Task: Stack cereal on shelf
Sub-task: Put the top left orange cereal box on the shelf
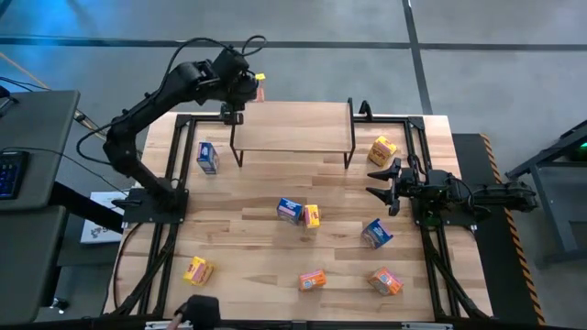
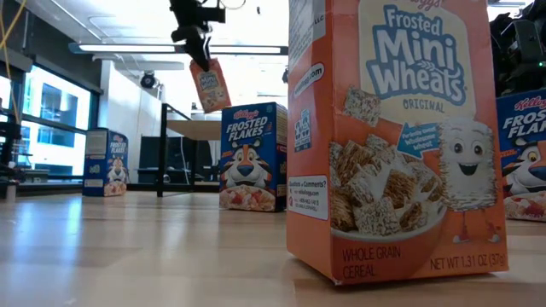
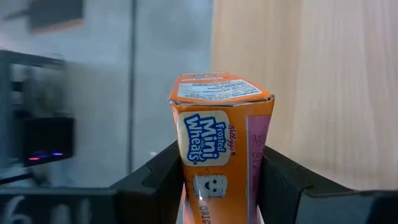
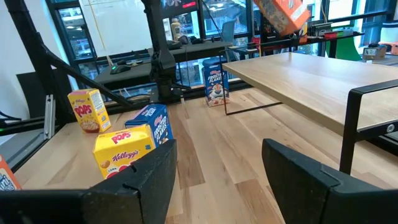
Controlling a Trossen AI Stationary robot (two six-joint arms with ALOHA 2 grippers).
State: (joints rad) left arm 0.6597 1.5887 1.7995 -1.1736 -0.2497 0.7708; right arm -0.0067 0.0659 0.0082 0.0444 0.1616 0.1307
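Above the far left corner of the low light-wood shelf on thin black metal legs (image 1: 292, 126), a small orange cardboard cereal box (image 3: 219, 146) is held by the left gripper (image 1: 240, 89), whose jaws are closed narrowly on the box's two side faces. Seen in the low view, the box (image 2: 209, 85) hangs tilted in the air, and no part of it appears to be touching the board yet, though the exact gap cannot be judged from these angles. The right gripper (image 1: 382, 181) is parked over the right side of the large wooden tabletop (image 1: 257, 238), its jaws standing partly apart and holding nothing. The shelf top is bare, so stacking is judged to be at its first box; the other boxes are scattered over the table. Trouble could come from the tilt: if the box is released at this slant, or too close to the shelf's edge, it may topple or slide off the back onto the floor. A lean left uncorrected would also make a poor base for later boxes. On the held box "Frosted Mini Wheats" can be read. The same name, with "ORIGINAL", "WHOLE GRAIN CEREAL" and "NET WT 1.31 OZ", is printed on the large-looming orange box (image 2: 392, 136) nearest the low camera. A blue box (image 2: 252, 156) behind it reads "Kellogg's FROSTED FLAKES", and a yellow box (image 4: 122, 152) reads "POPS".
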